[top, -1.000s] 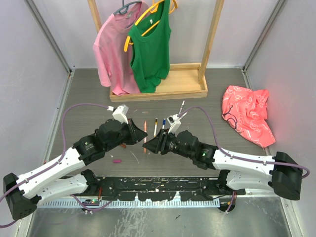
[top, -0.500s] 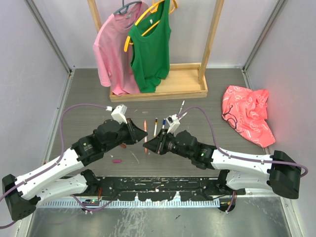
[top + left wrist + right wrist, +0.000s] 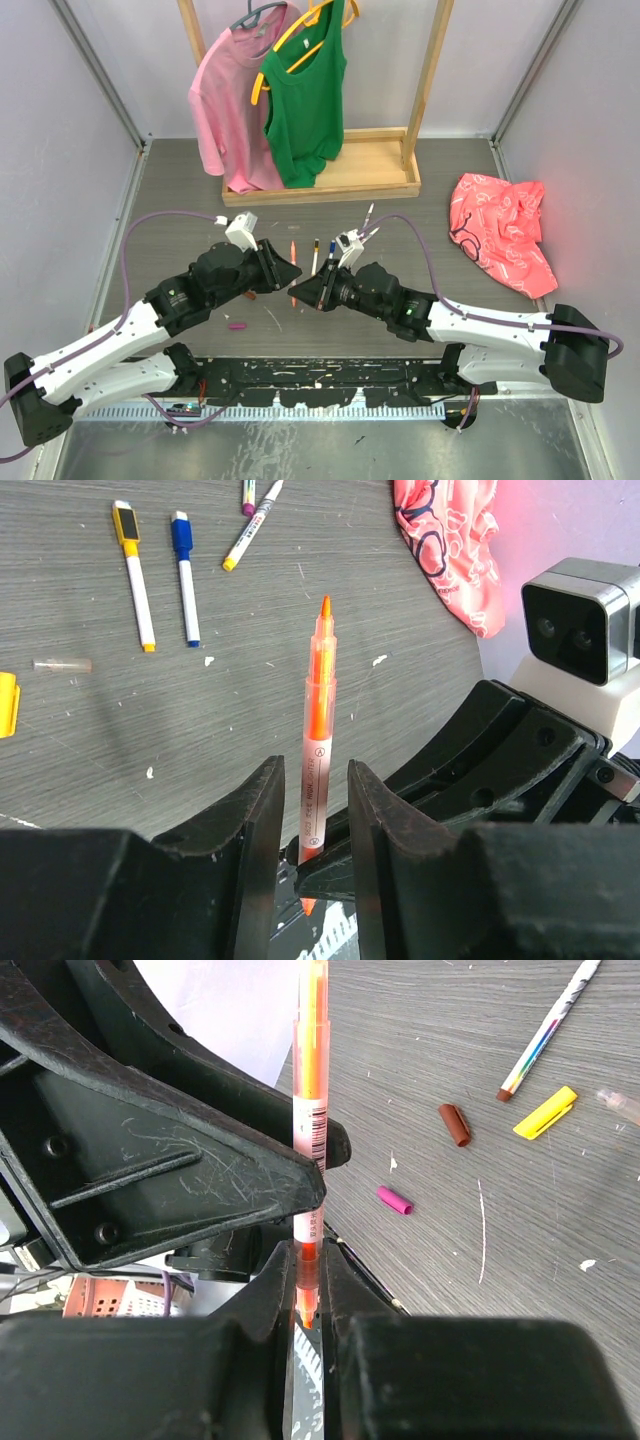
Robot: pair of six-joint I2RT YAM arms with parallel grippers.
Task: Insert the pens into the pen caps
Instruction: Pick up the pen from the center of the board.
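Orange pen held over mid-counter, bare nib pointing far. Right claw clamped on its near end. Left claw flanks barrel, grip unclear. Barcode label on barrel, small print unreadable. Magenta cap loose near-left, brown cap close by.

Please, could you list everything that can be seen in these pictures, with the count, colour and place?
Orange pen: one, orange, held at the centre.
Loose pens: at least four, white with coloured ends, on the table.
Magenta cap, brown cap, yellow cap: one each, loose on the table.
Pink shirt, green top: one each, hanging on the wooden rack.
Red cloth: one, crumpled, table's right side.
Left gripper, right gripper: black, the right closed on the orange pen, the left part open around it.
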